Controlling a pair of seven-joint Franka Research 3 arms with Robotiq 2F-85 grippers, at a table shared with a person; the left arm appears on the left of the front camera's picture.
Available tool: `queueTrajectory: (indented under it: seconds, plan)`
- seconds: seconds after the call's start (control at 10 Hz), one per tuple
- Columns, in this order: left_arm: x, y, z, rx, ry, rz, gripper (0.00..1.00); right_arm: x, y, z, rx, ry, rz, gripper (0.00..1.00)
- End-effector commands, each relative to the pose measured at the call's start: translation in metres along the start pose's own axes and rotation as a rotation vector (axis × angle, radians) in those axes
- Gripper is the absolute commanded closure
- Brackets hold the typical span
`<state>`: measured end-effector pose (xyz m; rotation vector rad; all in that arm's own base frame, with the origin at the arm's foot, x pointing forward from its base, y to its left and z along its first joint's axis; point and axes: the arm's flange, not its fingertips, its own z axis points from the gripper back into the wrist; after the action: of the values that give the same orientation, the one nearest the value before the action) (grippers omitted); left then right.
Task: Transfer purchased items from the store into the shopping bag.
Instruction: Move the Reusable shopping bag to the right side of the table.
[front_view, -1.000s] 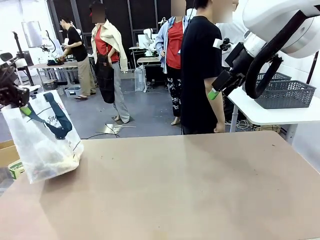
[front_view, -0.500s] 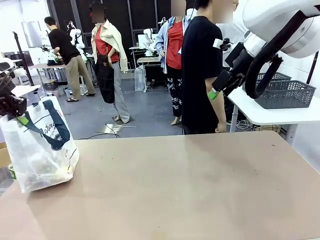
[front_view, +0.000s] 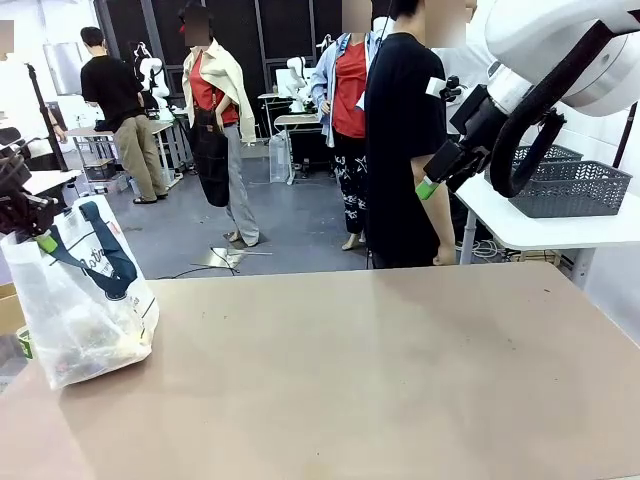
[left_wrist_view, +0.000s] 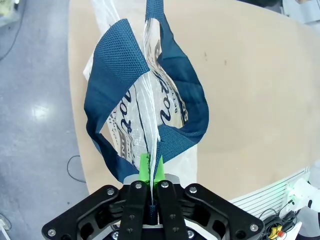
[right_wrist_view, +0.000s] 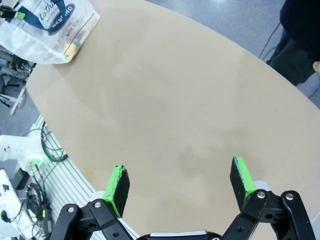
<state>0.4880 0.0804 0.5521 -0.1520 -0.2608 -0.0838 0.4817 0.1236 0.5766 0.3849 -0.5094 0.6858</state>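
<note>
The broad tan surface is bare across its middle, and at its left edge the translucent whitish plastic shopping bag with navy strap handles is stood, hung by its top so that it stays upright, presumably. Yellowish and dark purchased items are seen bunched in its base, so the transfer is judged done or nearly so. The left claw is pinched tight on the bag's rim and strap; the right claw is held wide apart, empty, above the surface
</note>
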Motion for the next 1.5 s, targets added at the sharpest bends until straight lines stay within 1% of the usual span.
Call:
queueTrajectory:
  seconds: [0.0, 0.2, 0.5, 1.0, 1.4]
  plan:
    - [0.000, 0.000, 0.003, 0.001, -0.005, -0.001, 1.00, -0.001, -0.001, 0.000, 0.005, 0.008, 0.020, 0.00]
    - [0.001, -0.001, 0.004, 0.005, -0.009, 0.004, 0.60, -0.001, -0.001, 0.000, 0.005, 0.008, 0.020, 0.00]
    - [0.000, -0.002, 0.011, 0.013, 0.005, 0.044, 0.01, -0.001, -0.001, 0.000, 0.005, 0.008, 0.020, 0.00]
    - [0.005, -0.019, 0.033, 0.000, -0.012, 0.086, 0.00, -0.001, -0.001, 0.000, 0.005, 0.008, 0.020, 0.00]
    - [0.008, -0.026, 0.043, 0.000, -0.021, 0.077, 0.00, -0.001, -0.001, 0.000, 0.005, 0.008, 0.020, 0.00]
